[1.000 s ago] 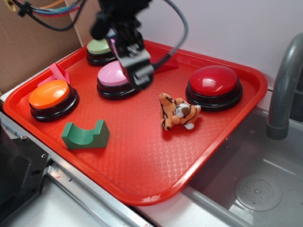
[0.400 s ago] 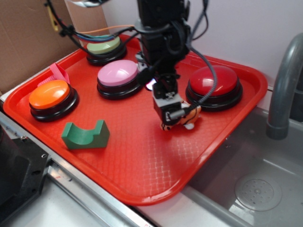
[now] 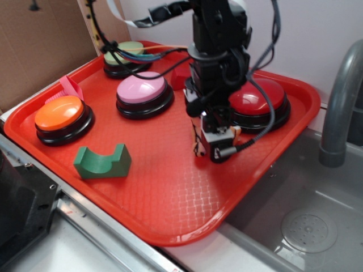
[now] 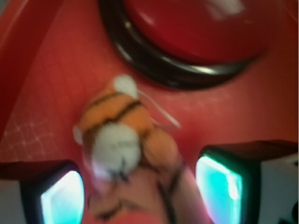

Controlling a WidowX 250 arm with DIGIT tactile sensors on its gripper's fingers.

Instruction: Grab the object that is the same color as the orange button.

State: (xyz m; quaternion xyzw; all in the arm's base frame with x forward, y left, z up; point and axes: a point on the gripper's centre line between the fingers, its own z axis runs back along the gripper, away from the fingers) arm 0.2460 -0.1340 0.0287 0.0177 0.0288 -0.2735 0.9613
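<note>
The small orange plush tiger with black stripes lies on the red tray, just in front of the red-domed button. In the exterior view the arm covers most of the tiger. My gripper is low over it, open, with the tiger's body lying between the two fingers; there is a gap on each side. The orange button, a glossy orange dome on a black base, stands at the tray's left side.
A pink-domed button and a green-domed button stand at the back. A green arch block lies front left, a pink piece behind the orange button. A sink and grey tap are to the right.
The arm swung from above the pink button rightward and came down over the tiger. The tiger has stayed where it lay.
</note>
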